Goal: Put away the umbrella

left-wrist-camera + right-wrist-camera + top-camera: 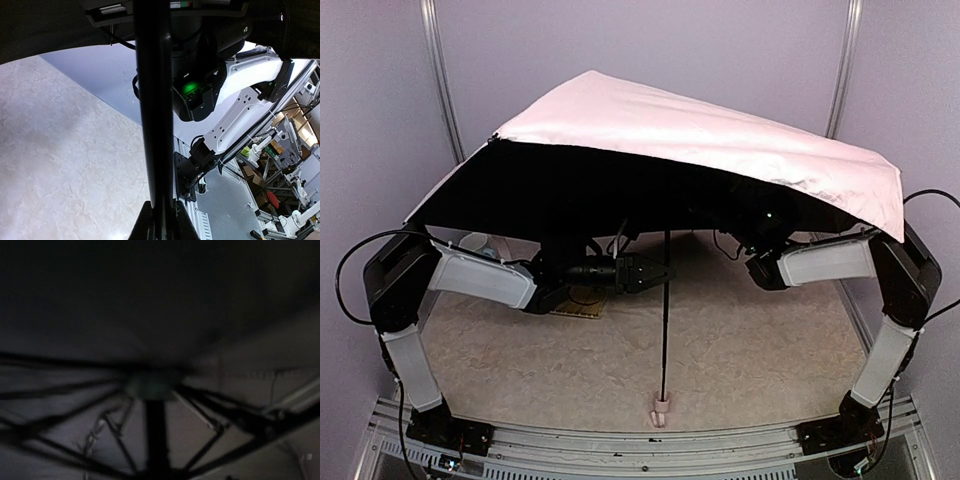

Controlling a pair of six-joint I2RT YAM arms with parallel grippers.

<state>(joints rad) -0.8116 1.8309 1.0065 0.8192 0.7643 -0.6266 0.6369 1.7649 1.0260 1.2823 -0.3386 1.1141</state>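
We hold the open umbrella (650,120) above the surface (770,350) with our left gripper (663,272) closed tight on its shaft (664,330), cannot tell the right gripper's state beneath the canopy (790,165), and risk the thin shaft slipping, tipping it.

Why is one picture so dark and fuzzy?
Right wrist view: dark and blurry, looking up under the open umbrella. Top view: bright and sharp, but it looks black under the canopy. Left wrist view: the shaft up close is a black silhouette; the background is well lit.
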